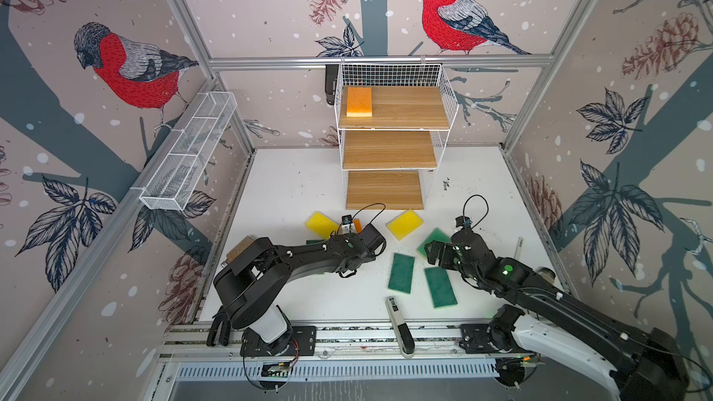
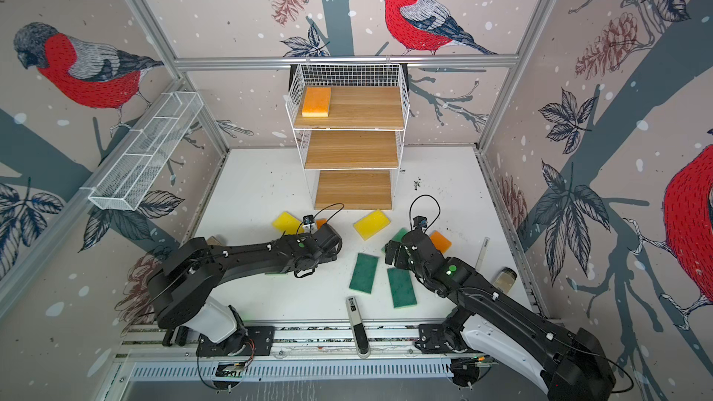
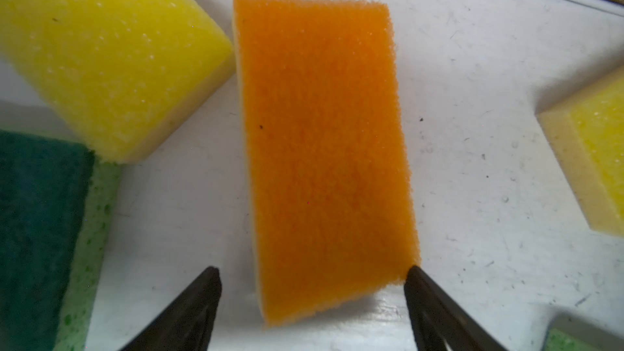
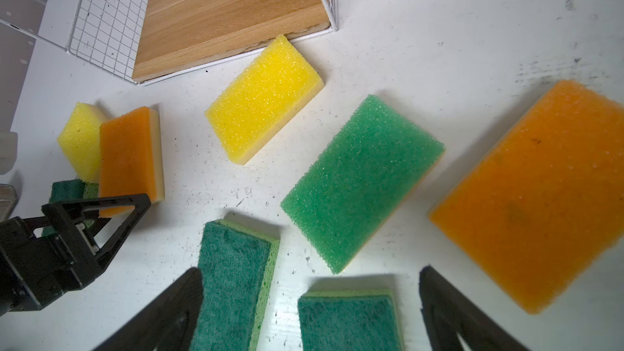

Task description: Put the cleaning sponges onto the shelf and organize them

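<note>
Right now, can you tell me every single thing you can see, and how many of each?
Shelf: one, white wire with three wood boards, back of the table.
Orange sponges: three; one on the top board, one under the left gripper, one beside the right arm.
Yellow sponges: two, on the table before the shelf.
Green sponges: four, on the table; two dark mid-table, one lighter near the right gripper, one half hidden by the left arm.
Mesh trough: one, white, left wall.
Handheld device: one, white and black, front edge.
Small jar: one, clear, table's right edge.
Grippers: two, black, left and right, both open above sponges.
</note>
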Controlling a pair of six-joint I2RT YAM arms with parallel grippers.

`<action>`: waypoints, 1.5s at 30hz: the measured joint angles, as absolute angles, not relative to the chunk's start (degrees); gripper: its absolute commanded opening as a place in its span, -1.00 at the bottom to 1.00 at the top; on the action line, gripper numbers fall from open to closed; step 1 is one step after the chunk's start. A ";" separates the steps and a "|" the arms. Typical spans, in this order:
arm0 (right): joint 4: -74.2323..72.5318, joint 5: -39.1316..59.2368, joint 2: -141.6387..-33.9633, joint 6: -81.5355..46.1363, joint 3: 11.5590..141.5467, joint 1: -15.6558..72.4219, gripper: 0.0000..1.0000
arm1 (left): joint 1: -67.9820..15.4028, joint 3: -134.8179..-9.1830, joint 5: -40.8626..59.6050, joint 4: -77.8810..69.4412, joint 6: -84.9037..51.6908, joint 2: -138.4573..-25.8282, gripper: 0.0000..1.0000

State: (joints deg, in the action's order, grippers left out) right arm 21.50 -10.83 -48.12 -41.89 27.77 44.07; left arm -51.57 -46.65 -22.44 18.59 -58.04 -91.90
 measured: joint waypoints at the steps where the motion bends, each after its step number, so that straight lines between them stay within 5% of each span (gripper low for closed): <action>1: 21.50 -10.87 -48.12 -41.80 27.77 44.07 0.99 | -51.57 -46.94 -22.46 18.50 -58.04 -92.23 0.72; 29: 21.54 -12.64 -46.17 -40.47 26.96 44.05 0.99 | -51.57 -49.19 -24.08 21.15 -58.00 -92.03 0.67; 45: 21.67 -13.28 -43.40 -40.49 25.04 44.05 0.99 | -51.57 -52.53 -23.35 19.57 -51.35 -95.79 0.27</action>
